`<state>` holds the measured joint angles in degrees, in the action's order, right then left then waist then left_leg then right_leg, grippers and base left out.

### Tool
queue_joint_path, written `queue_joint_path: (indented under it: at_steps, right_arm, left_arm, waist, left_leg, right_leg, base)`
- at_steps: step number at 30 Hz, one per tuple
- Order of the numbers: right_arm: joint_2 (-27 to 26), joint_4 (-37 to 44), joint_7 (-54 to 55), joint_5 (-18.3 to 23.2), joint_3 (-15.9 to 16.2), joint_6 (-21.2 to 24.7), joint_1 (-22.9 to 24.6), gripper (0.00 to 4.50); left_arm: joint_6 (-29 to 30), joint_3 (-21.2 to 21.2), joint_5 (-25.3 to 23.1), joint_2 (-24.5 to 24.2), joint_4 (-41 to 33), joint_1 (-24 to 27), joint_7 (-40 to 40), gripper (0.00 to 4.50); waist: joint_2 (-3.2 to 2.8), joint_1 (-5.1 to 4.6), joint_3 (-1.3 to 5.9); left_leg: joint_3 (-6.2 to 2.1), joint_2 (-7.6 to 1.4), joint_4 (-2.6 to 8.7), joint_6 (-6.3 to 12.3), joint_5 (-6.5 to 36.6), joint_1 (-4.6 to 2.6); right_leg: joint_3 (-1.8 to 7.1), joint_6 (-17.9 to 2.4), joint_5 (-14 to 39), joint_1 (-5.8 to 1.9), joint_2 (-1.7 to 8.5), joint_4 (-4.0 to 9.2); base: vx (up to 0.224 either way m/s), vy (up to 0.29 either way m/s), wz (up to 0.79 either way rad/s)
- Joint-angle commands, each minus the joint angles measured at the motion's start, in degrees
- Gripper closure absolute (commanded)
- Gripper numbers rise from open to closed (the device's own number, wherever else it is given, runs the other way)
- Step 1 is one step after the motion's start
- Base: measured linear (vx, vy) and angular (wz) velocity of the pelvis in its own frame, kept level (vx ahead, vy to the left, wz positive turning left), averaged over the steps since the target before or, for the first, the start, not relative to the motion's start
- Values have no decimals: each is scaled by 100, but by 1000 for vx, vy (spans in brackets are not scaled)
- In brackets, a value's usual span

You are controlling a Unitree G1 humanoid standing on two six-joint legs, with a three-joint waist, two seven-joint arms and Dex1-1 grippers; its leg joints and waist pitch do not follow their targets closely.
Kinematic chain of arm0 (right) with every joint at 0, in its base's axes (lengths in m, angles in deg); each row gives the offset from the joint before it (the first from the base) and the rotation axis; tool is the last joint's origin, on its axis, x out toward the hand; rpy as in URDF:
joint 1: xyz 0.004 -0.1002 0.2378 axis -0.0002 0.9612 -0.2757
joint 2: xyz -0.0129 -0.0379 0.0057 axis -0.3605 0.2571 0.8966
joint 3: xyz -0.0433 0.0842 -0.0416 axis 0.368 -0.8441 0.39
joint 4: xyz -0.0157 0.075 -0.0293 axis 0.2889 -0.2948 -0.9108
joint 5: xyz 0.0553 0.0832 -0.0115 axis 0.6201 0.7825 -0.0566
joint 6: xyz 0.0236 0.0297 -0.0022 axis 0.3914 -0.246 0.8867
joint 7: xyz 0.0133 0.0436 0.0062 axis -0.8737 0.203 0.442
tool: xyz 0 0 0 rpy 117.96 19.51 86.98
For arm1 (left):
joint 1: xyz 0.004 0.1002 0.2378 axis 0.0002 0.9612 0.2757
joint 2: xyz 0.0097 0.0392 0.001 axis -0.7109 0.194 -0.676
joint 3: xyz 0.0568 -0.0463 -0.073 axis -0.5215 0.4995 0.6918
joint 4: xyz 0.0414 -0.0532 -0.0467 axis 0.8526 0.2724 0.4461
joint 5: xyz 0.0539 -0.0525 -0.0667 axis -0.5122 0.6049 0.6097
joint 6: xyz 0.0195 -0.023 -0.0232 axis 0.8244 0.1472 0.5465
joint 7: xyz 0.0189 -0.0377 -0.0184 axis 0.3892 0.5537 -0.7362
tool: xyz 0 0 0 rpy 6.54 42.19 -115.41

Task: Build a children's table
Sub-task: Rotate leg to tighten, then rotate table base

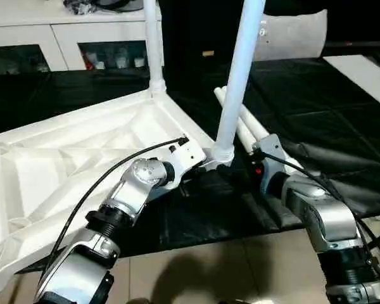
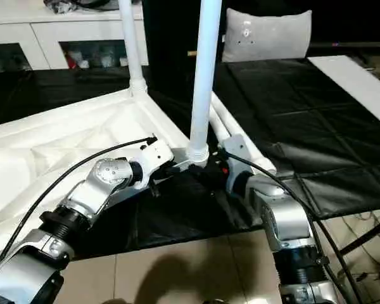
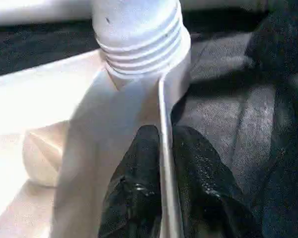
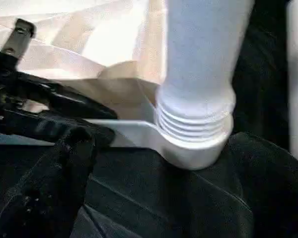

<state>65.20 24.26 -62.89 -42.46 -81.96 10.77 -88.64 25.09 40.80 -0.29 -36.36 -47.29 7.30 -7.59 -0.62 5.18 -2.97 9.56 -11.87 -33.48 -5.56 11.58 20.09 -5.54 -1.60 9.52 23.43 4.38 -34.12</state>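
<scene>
The children's table top (image 1: 82,152) lies upside down on the black-covered work table, ribbed underside up. One white leg (image 1: 153,44) stands in the far corner socket. A second leg (image 1: 239,76) stands in the near corner socket (image 1: 223,154), with its ringed collar showing above the socket. Two more legs (image 1: 250,126) lie flat behind it. My left gripper (image 3: 164,148) is shut on the top's thin rim beside that near socket, one black finger (image 3: 139,173) on each side. My right gripper (image 1: 253,168) stands open just right of the socket, holding nothing.
The work table (image 1: 316,114) ends just in front of my grippers, with tan floor (image 1: 209,266) below. At the back stand a white cabinet (image 1: 63,38) with glass doors and a grey cushion (image 1: 294,35). A white board (image 1: 367,76) lies at the far right.
</scene>
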Motion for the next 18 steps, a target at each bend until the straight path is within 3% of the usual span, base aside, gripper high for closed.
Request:
queue_joint_path:
  at_steps: [1, 5, 6, 9, 10, 13, 18]
  right_arm:
    - [72, 190, -9, -1, 36, 113, 52, 0]
    - [232, 295, -48, -20, 121, 248, 65, 0]
    - [246, 289, -100, -15, 171, 250, 51, 0]
    - [239, 172, -211, -2, 283, 298, -55, 0]
    - [220, 103, -271, 27, 313, 311, -106, 0]
    - [185, -5, -319, 87, 361, 349, -201, 0]
    - [44, -259, -411, 168, 507, 552, -449, 0]
  left_arm:
    - [-129, 124, 54, -15, -121, -39, -125, 353]
    - [527, 357, 128, -252, -868, 88, -106, 336]
    - [765, 463, 167, -337, -1126, 131, -113, 336]
    - [1232, 682, 152, -570, -1573, 208, -202, 336]
    - [1335, 764, 115, -673, -1677, 249, -252, 336]
    - [1570, 887, 106, -902, -1931, 367, -247, 351]
    - [2161, 1085, -363, -1897, -2327, 712, -180, 385]
  waist:
    - [-44, 18, 409]
    - [-31, 18, 393]
    - [5, 8, 374]
    - [-24, -12, 366]
    - [-2, -17, 366]
    - [-28, -17, 381]
    - [-75, -38, 380]
  left_leg:
    - [-15, -99, 336, 286, 513, 39]
    - [-18, -120, 352, 217, 611, 33]
    - [-12, -105, 359, 215, 693, 44]
    - [-13, -105, 358, 194, 714, 30]
    - [-6, -99, 353, 206, 717, 29]
    - [-24, -115, 358, 192, 660, 24]
    - [-23, -114, 358, 156, 611, -5]
  right_leg:
    - [307, -992, 731, -394, 365, 374]
    - [309, -1022, 893, -405, 383, 355]
    - [302, -965, 1148, -406, 381, 389]
    - [299, -906, 1342, -386, 375, 401]
    - [299, -890, 1367, -376, 366, 409]
    - [297, -927, 1248, -373, 369, 363]
    - [302, -993, 998, -343, 338, 325]
  base:
    - [0, 0, 0]
    - [0, 0, 0]
    - [0, 0, 0]
    - [0, 0, 0]
    - [0, 0, 0]
    - [0, 0, 0]
    - [0, 0, 0]
